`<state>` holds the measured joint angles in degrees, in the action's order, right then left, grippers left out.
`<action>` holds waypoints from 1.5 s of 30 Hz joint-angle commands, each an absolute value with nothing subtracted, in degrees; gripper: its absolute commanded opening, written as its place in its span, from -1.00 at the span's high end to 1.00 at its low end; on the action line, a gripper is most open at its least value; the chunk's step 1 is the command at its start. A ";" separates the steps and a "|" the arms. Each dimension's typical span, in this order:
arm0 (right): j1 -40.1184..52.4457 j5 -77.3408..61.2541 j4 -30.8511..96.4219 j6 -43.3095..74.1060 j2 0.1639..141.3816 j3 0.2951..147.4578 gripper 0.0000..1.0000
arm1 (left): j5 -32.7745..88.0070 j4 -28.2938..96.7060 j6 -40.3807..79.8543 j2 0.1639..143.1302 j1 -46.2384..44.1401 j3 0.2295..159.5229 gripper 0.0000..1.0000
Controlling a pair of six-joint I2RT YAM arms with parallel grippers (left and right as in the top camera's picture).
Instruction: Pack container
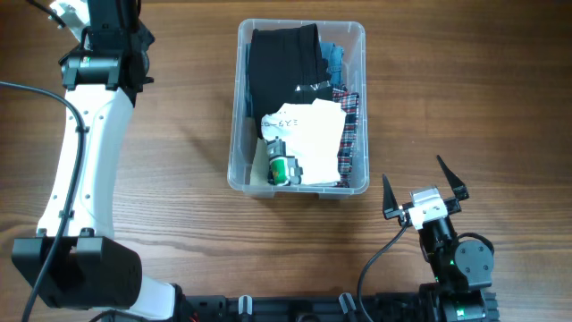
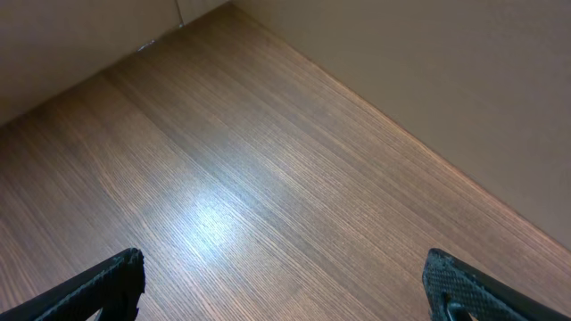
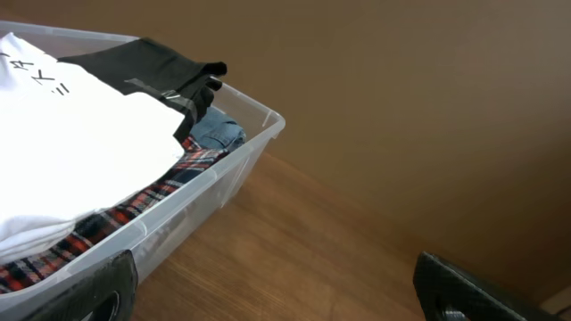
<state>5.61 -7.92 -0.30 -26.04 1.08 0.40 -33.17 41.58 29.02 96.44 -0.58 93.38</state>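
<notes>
Container [image 1: 301, 23], laden with clothes [image 1: 299, 121], looks slick-walled, so I would grip its thick rim; both jaws stand wide, empty.

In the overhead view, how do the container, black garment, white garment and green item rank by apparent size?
1. container
2. black garment and white garment: too alike to rank
3. green item
</notes>
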 commanded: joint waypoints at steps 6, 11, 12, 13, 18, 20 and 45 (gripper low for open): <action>5.28 -9.26 -0.75 -27.03 0.21 0.32 -0.99 | -34.13 41.43 28.75 96.75 -0.36 93.32 -1.00; 5.28 -9.26 -0.75 -27.03 0.21 0.32 -0.99 | -32.95 41.45 28.77 96.01 -0.54 93.19 -1.00; 5.28 -9.23 -0.75 -27.03 0.21 0.32 -0.99 | -32.82 41.47 28.77 95.55 -0.56 93.17 -0.99; 5.28 -9.23 -0.75 -27.03 0.21 0.32 -1.00 | -32.84 41.47 28.77 94.52 -0.95 93.17 -0.99; 5.28 -9.26 -0.75 -27.05 0.21 0.32 -0.99 | -32.84 41.45 28.77 87.53 -4.23 93.01 -1.00; 5.28 -9.23 -0.75 -27.03 0.21 0.32 -0.99 | -32.84 41.45 28.77 83.85 -6.20 93.01 -1.00; 5.28 -9.26 -0.73 -27.05 0.64 0.32 -0.99 | -28.56 40.53 29.02 31.92 -11.70 52.84 -0.99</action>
